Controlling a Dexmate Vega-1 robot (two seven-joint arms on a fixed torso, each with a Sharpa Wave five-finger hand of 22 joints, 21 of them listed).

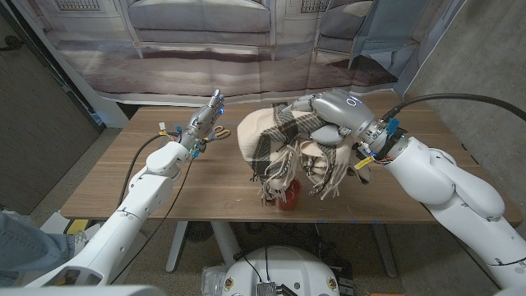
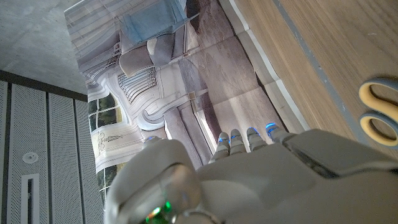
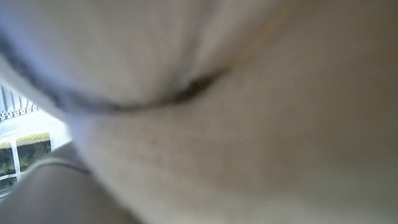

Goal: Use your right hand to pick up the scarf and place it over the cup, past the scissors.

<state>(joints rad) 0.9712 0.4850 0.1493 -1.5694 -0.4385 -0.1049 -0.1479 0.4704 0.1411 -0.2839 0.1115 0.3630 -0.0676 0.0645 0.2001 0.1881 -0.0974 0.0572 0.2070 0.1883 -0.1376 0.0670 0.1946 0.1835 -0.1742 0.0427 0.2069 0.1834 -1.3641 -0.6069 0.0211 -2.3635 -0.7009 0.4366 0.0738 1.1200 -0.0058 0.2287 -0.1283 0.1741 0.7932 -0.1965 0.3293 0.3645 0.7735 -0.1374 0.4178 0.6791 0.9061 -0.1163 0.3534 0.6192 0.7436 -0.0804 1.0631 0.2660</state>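
1. right hand [image 1: 329, 115]: over the middle of the wooden table [image 1: 123, 185], fingers curled down into the top of the scarf [image 1: 283, 152], grasping it.
2. scarf: cream with a dark plaid pattern, bunched high under the right hand, fringed ends hanging down toward the table's near edge; blurred cream cloth pressed close against the lens in the right wrist view [image 3: 249, 124].
3. cup [image 1: 289, 198]: red, just a small part visible under the hanging fringe, near the front edge; rest covered by the scarf.
4. scissors [image 1: 220, 131]: yellow-handled, flat on the table left of the scarf, just beside the left hand; grey-and-yellow handle loops seen in the left wrist view [image 2: 379, 112].
5. left hand [image 1: 207, 119]: raised above the table's far left part, fingers straight and together, holding nothing, apart from the scarf; same extended fingers [image 2: 239, 140] in the left wrist view.
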